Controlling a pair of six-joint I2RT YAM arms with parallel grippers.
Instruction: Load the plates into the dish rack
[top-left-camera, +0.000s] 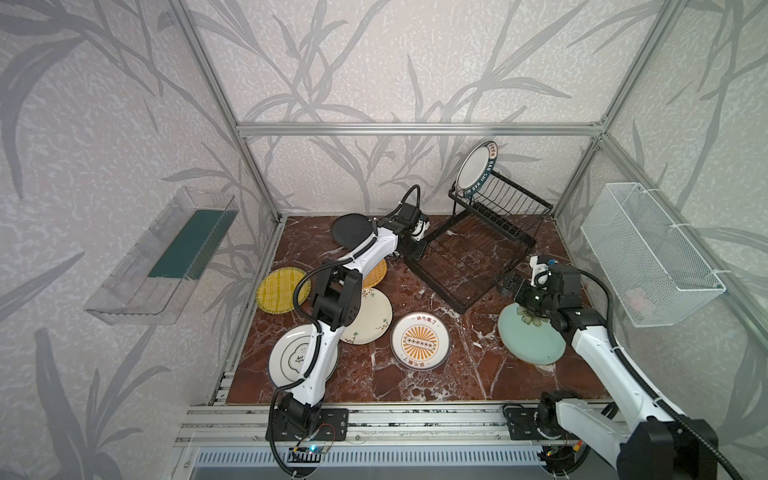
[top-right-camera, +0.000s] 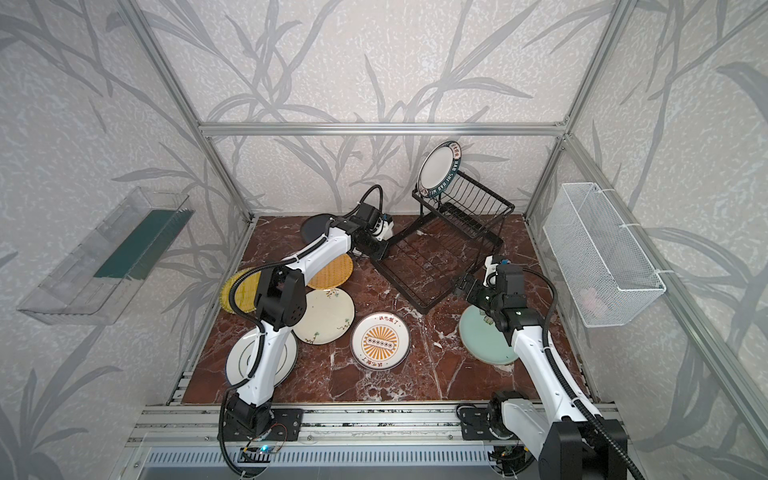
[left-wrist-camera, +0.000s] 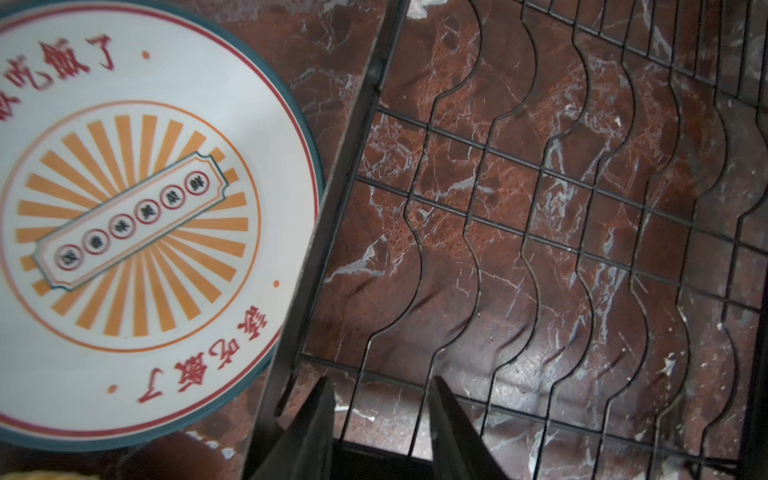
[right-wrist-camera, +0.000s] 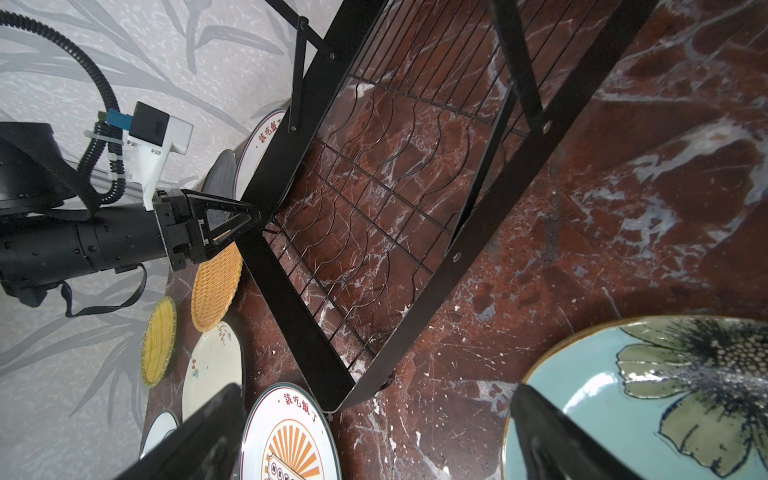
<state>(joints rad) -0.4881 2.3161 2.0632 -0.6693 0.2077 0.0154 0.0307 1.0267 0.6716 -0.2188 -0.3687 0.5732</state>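
So the left pincer (left-wrist-camera: 380, 386) sits part-open, straddling a corner of the dish rack (top-left-camera: 434, 286), mid-frame. The right pincer (top-left-camera: 508, 286) gapes wide beside the pale green plate (top-left-camera: 528, 340), lower right. One dark-rimmed plate (top-left-camera: 477, 168) stands in the rack, and the other plates (top-left-camera: 419, 340) lie on the table (top-left-camera: 415, 382).

Clear plastic bin (top-left-camera: 124, 297) mounted on left wall, dark green panel (top-left-camera: 189, 245) inside. White mesh basket (top-left-camera: 648, 253) on right wall, held by white ties. Pale pink thing (top-left-camera: 636, 298) at its near end, too blurred to name. Red-brown marble tabletop (top-left-camera: 415, 386), white veins, scattered white specks. Grey leaf-pattern wallpaper (top-left-camera: 374, 62) on all three walls. Aluminium frame (top-left-camera: 415, 129) along wall edges and corners. Slotted aluminium rail (top-left-camera: 415, 419) across front edge, white vent grille (top-left-camera: 415, 457) just in front of it.
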